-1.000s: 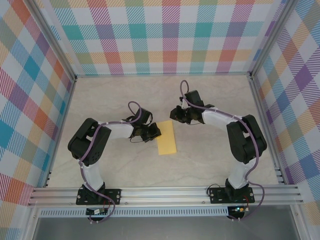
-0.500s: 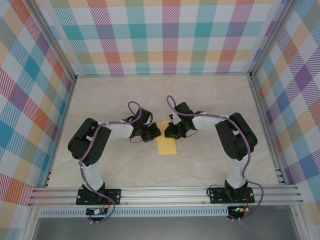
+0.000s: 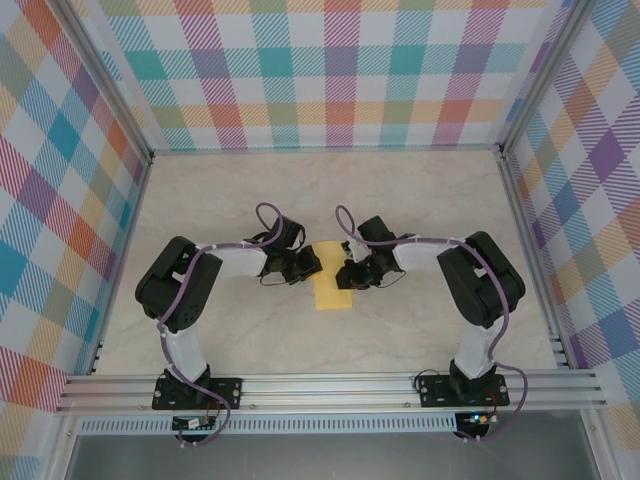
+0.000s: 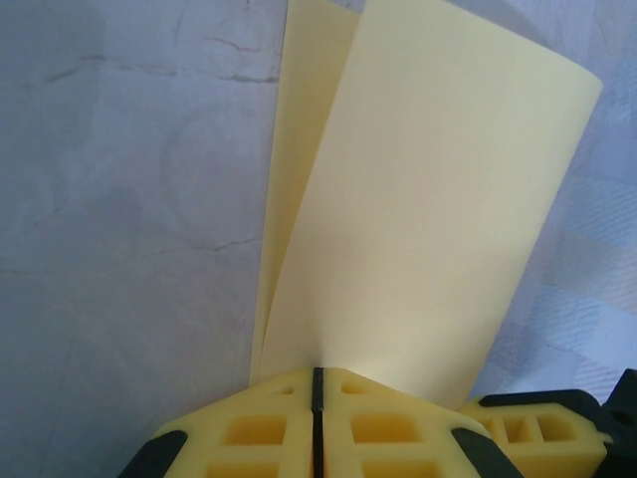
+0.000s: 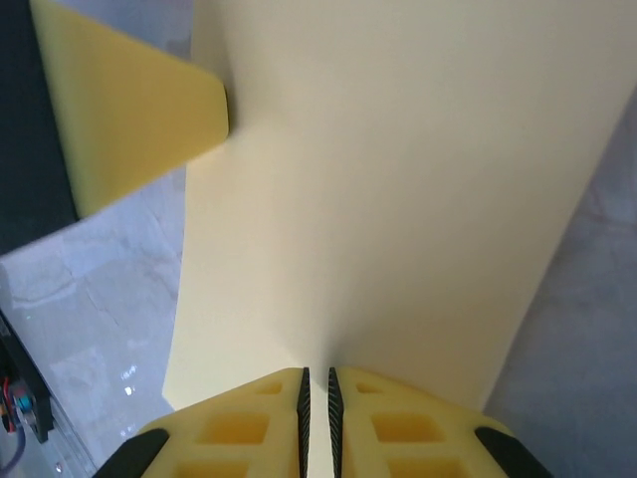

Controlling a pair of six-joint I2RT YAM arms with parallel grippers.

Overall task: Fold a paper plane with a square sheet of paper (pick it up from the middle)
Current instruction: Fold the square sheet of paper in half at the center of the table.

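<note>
**ENTRY: fold stage, paper plane**

**ITEM:** thin plain yellow square sheet of paper (image 3: 333, 292), doubled over lengthwise into a narrow strip. No nose or wings formed yet.

**LOC.:** btwn the two claws, over the pale marbled table top (image 3: 420, 210). One long side is in the left claw; the right claw slides along the folded side. In both wrist views the sheet runs out ahead of the fingertips. Lifted or resting on the table: can't tell.

**LEFT CLAW** (image 4: 316, 378)**:** yellow pads clenched, seam tight, pinching the strip's edge. Two layers show ahead of it. The under layer peeks out to the claw's left, so the edges aren't matched.

**RIGHT CLAW** (image 5: 317, 378)**:** pads nearly together w/ a thin slit, sliding over the sheet near the folded side, not gripping it. The left claw's pad sits ahead and to its left, touching the same sheet.

**AXIS / HEADING:** in the top view the long axis runs from the arm-base side toward the far wall, leaning slightly. The near end sticks out past the claws toward the bases. Both ends are blunt, so there's no pointing dir. so far.

**STEP (est.):** first centre fold, approx. an early stage. The fold looks soft and bowed, not pressed.

**NEXT (est.):** square up the two layers, lay the strip flat, one claw pins while the other flattens the crease. Light grip needed, since thin paper will prob. buckle or slip.
</note>
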